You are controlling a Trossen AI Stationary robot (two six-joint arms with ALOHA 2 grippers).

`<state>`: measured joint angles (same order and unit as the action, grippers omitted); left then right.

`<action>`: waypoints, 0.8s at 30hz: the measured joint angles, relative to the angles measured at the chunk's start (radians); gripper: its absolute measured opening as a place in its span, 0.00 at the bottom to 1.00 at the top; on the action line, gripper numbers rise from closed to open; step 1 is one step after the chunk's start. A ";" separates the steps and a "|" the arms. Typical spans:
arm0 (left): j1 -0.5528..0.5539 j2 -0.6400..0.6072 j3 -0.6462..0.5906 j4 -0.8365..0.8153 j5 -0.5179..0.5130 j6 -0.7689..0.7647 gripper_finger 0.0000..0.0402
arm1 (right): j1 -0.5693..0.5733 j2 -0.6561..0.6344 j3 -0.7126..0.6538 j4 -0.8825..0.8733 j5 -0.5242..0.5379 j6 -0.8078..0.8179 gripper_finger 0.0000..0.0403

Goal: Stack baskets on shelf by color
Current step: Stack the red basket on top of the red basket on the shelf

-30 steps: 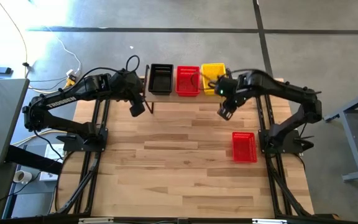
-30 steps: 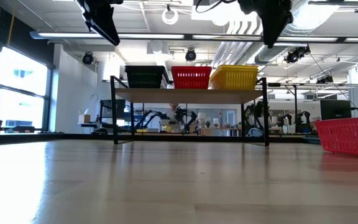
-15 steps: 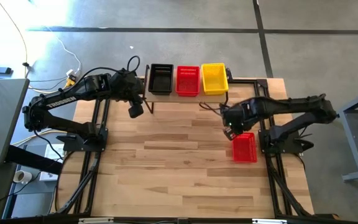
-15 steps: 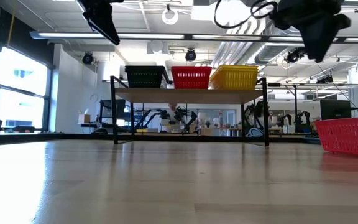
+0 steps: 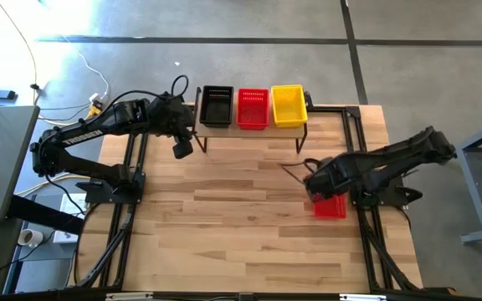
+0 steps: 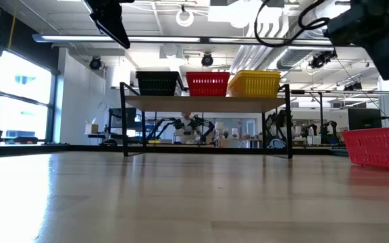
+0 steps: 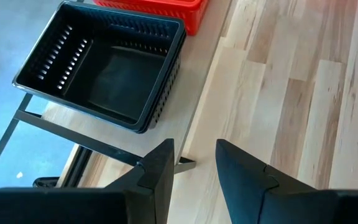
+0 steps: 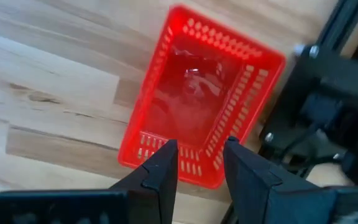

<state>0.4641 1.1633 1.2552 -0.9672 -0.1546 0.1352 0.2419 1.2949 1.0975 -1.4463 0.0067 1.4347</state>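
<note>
Red basket (image 5: 330,206) near table's right edge (image 5: 396,209), right pincer (image 8: 199,163) above

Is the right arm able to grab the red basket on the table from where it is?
Probably yes. The right end effector hangs just above the red basket, fingers apart over its near rim, and nothing lies between them.

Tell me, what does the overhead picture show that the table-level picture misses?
Only the overhead view shows both whole arms, the right hand open just over the loose red plastic mesh basket on the table, and the insides of the three shelf stacks. Only the table-level view shows the room behind. Both show the black, red and yellow basket stacks side by side.
</note>
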 joint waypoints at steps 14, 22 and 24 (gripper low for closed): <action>0.000 0.000 0.000 0.000 0.021 -0.002 0.27 | 0.227 0.000 -0.157 0.044 -0.004 0.469 0.28; 0.000 0.000 0.000 0.000 0.023 -0.004 0.27 | 0.306 0.000 -0.240 0.105 -0.018 0.629 0.28; 0.000 0.000 0.000 0.000 0.023 -0.004 0.27 | 0.320 0.000 -0.259 0.116 -0.042 0.664 0.28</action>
<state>0.4641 1.1633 1.2552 -0.9672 -0.1318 0.1314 0.5616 1.2949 0.8387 -1.3305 -0.0354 2.0983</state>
